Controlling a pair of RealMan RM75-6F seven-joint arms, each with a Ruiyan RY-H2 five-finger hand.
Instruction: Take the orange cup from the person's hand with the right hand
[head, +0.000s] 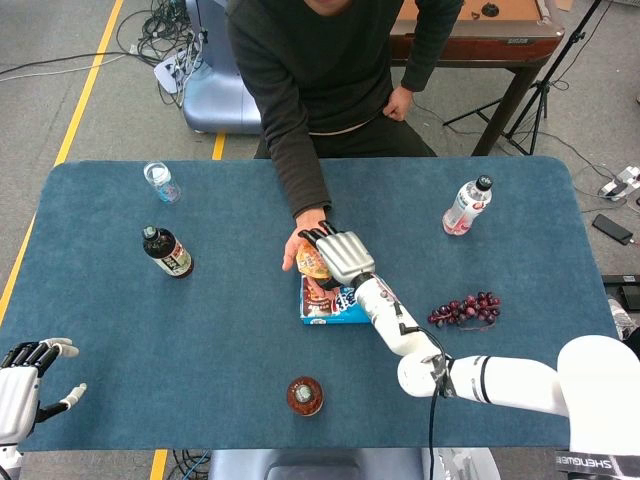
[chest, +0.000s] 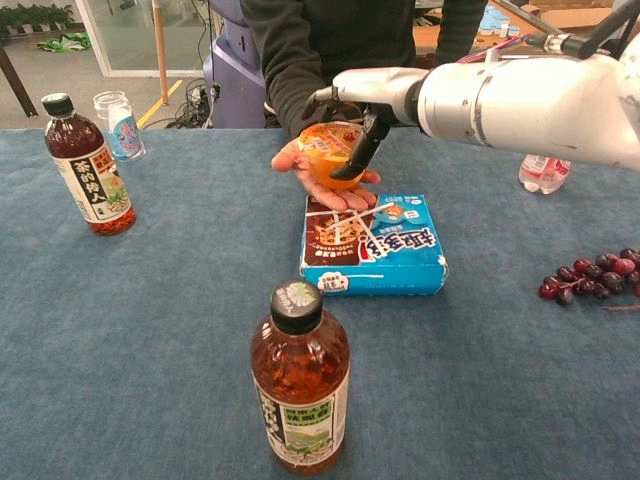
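Note:
The orange cup (head: 309, 263) (chest: 327, 152) sits tilted on the person's upturned palm (head: 293, 247) (chest: 298, 166) above the middle of the table. My right hand (head: 342, 255) (chest: 372, 90) grips it: the thumb presses its right side and the fingers reach over its top and far side. The head view shows most of the cup beside my hand. My left hand (head: 25, 385) hangs off the table's near left corner, fingers apart and holding nothing.
A blue box (head: 345, 303) (chest: 385, 245) lies just under the cup. A tea bottle (head: 305, 395) (chest: 300, 385) stands near me. A dark bottle (head: 168, 252) and a clear bottle (head: 161, 182) stand left; a white bottle (head: 467, 205) and grapes (head: 465, 308) are right.

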